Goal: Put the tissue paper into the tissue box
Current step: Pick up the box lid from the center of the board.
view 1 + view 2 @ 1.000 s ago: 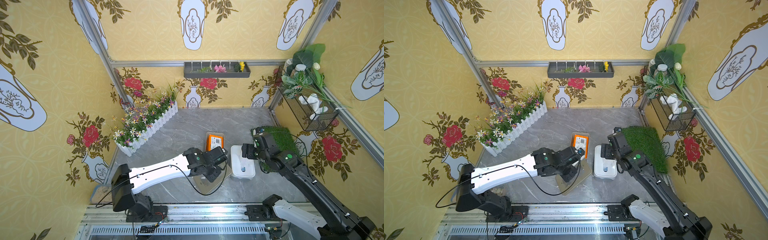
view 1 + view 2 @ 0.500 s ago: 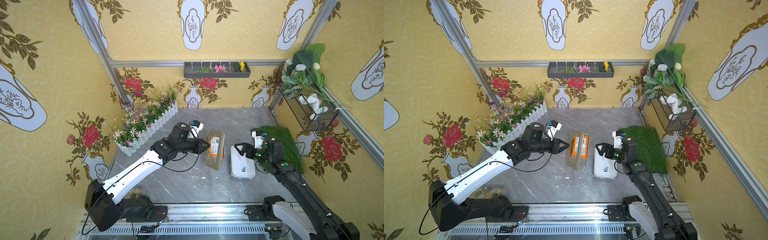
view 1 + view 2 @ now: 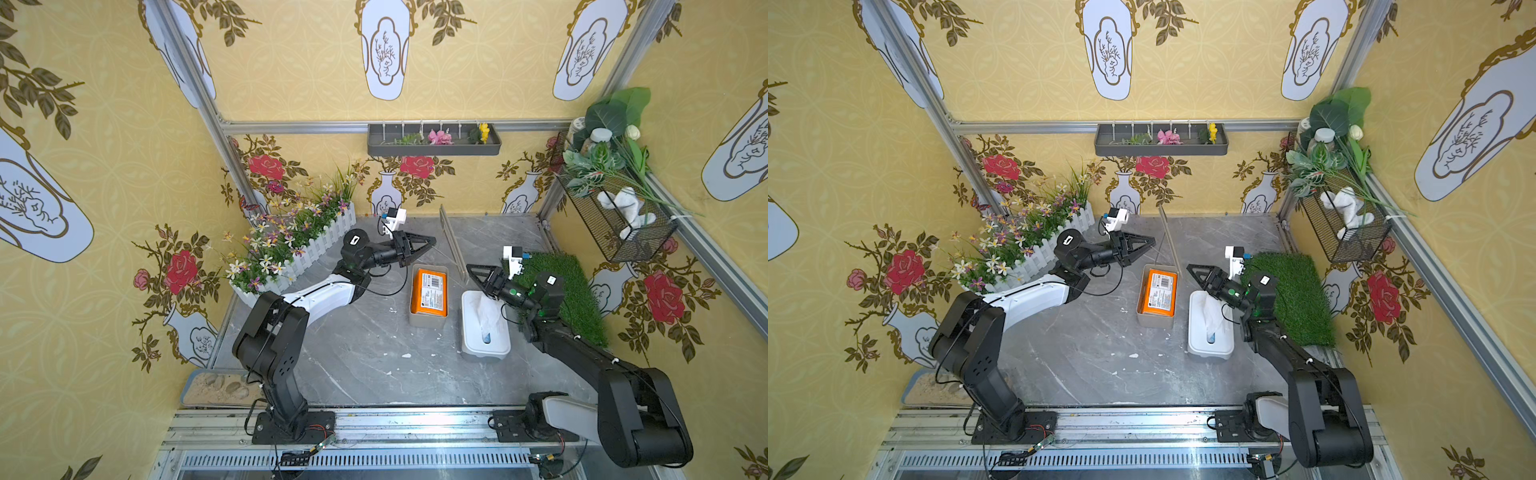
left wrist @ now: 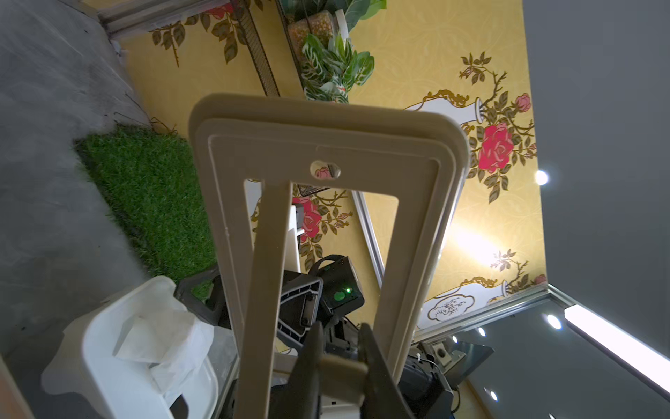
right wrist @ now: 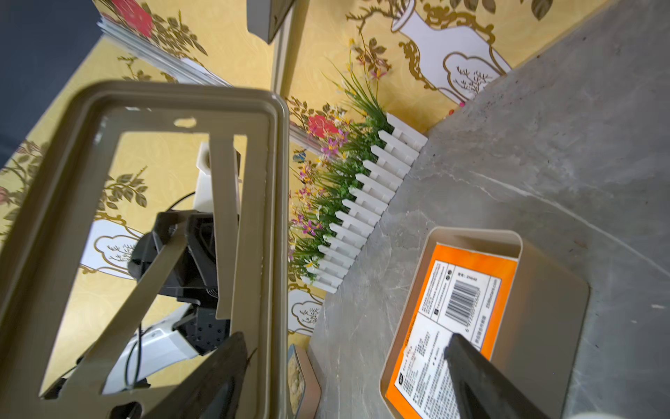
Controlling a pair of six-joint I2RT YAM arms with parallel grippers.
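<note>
Orange tissue-paper pack (image 3: 429, 293) lies flat, label up, inside the open beige rectangular tissue box (image 3: 428, 323). The box stands on the grey marble-patterned tabletop (image 3: 365, 361), just beside the white rounded plastic tub (image 3: 486, 351). Box and pack sit where they did a second ago.

A second ago the left arm reached low across the front of the table, with its gripper over the box. Half a second ago it had swung back, and the lid hung tilted over the pack. Now the beige plastic frame lid (image 3: 453, 245) stands on edge behind the box, clear of the pack. The left gripper (image 3: 432, 241) is clenched on one end rail of it.

The right gripper (image 3: 473, 272) was down at the tub's far end a second ago. It now sits higher over that end, pointing at the lid's lower end, with its jaws spread wide.

Both top views show the lid only edge-on, as a thin strip; its cut-out window shows only in the wrist views. From above, the right gripper's lower finger is hidden under the upper one. In the right wrist view one dark finger (image 5: 217, 381) overlaps the lid's frame, and I cannot tell whether it touches. In the same view the other finger covers the pack's near corner. The label's print is too small to read. A crumpled white sheet (image 3: 484, 311) in the tub hides whatever lies under it.
</note>
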